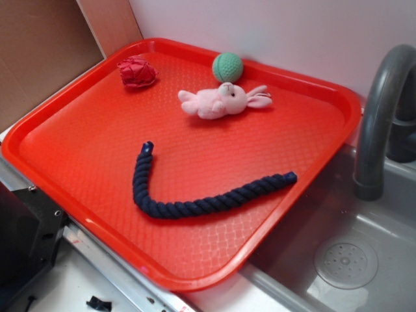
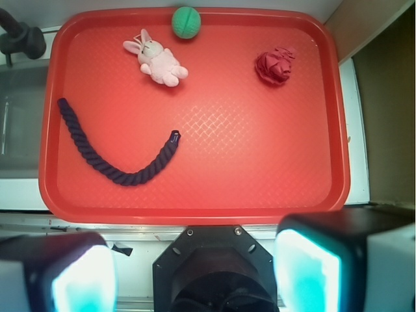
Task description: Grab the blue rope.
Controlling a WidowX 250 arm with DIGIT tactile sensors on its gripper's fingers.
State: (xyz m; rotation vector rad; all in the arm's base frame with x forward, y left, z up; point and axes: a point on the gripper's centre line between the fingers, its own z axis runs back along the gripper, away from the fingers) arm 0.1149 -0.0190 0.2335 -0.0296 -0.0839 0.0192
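Observation:
The blue rope (image 1: 195, 203) is a thick navy twisted cord lying in a J-curve on the red tray (image 1: 78, 162), near its front edge. From the wrist view the blue rope (image 2: 117, 159) curves across the tray's (image 2: 260, 169) left half. My gripper (image 2: 195, 276) hangs high above the robot base, short of the tray's near rim, well away from the rope. Its two fingers (image 2: 305, 273) stand wide apart with nothing between them. In the exterior view the gripper is out of sight.
On the tray's far side lie a pink plush bunny (image 1: 221, 101), a green knitted ball (image 1: 227, 66) and a red crumpled toy (image 1: 136, 71). A grey sink (image 1: 344, 260) with a tall faucet (image 1: 380, 117) adjoins the tray on the right. A cardboard panel (image 1: 39, 45) stands behind.

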